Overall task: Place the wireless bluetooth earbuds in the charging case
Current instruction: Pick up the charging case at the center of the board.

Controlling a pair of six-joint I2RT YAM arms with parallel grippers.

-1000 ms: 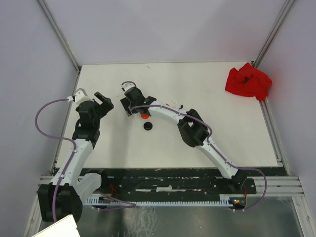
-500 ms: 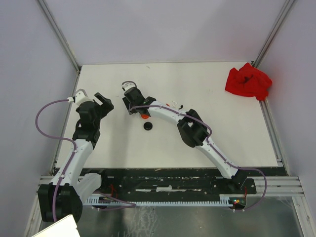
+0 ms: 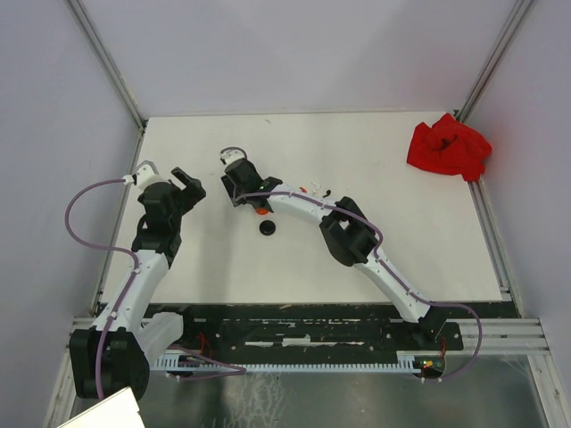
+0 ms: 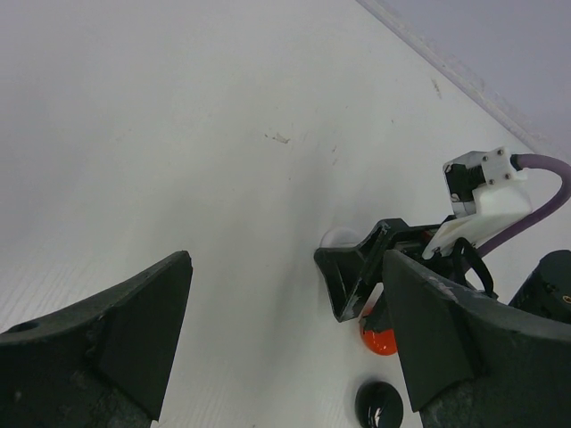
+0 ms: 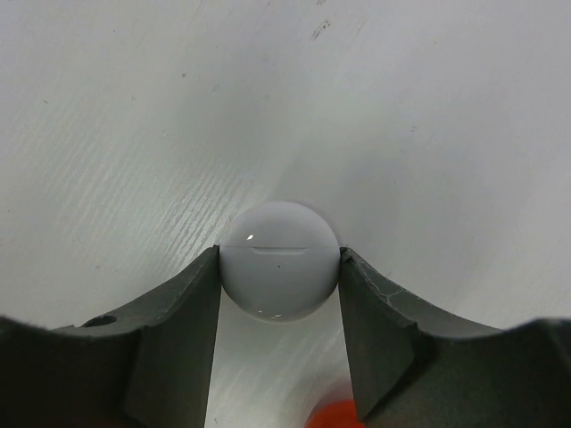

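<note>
My right gripper [image 5: 279, 260] is shut on a round white charging case [image 5: 279, 267] that rests on the table, one finger pressed to each side. Its lid is closed. In the top view the right gripper [image 3: 235, 184] covers that case. A red case [image 3: 261, 211] and a black case [image 3: 268, 228] lie just in front of it. Tiny earbuds [image 3: 314, 189] lie in a small scatter right of the arm. My left gripper [image 3: 188, 181] hangs open and empty to the left, apart from everything. The left wrist view shows the white case [image 4: 337, 237] behind the right gripper's fingers [image 4: 352, 272].
A crumpled red cloth [image 3: 449, 147] lies at the back right corner. The white table [image 3: 401, 241] is walled by pale panels on the left, right and back. The red case [image 4: 382, 341] and black case [image 4: 379, 407] sit close to my right gripper.
The right gripper's jaws have closed in onto the white case. The left arm has not moved.
</note>
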